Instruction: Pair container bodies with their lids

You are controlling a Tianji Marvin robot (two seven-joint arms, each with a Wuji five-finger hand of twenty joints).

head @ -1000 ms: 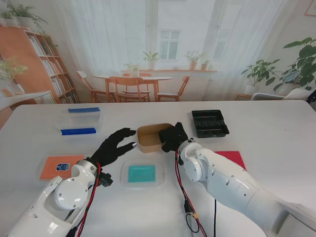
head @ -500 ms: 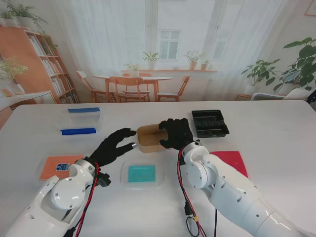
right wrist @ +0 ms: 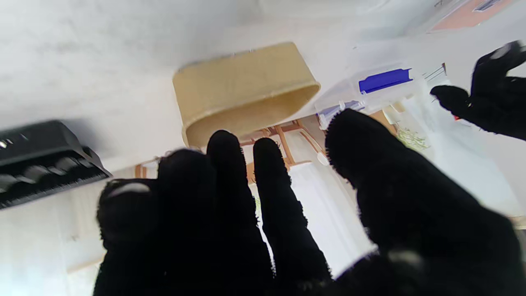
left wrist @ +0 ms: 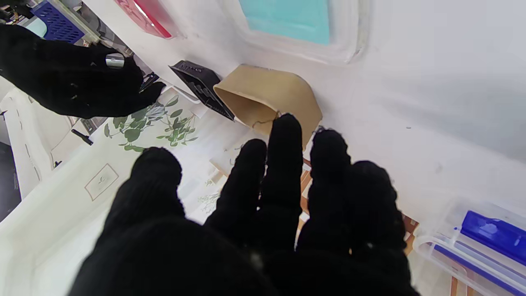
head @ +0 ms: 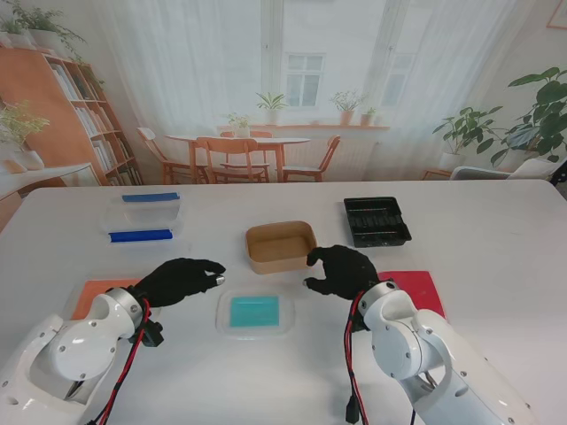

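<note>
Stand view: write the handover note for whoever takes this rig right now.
Left robot hand: open, holds nothing, near the orange lid.
Right robot hand: open, holds nothing, beside the red lid.
Brown container sits open mid-table; teal-centred clear lid lies nearer to me.
Black tray far right; clear box with blue clips far left.
Done: no pair visibly joined.
Left: match every body with its lid.

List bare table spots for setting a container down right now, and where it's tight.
Free: the wide stretch right of the black tray and red lid, and the strip between the brown container and clear blue-clipped box. Tight: around the teal lid, flanked by the left hand and right hand, both holding nothing.
</note>
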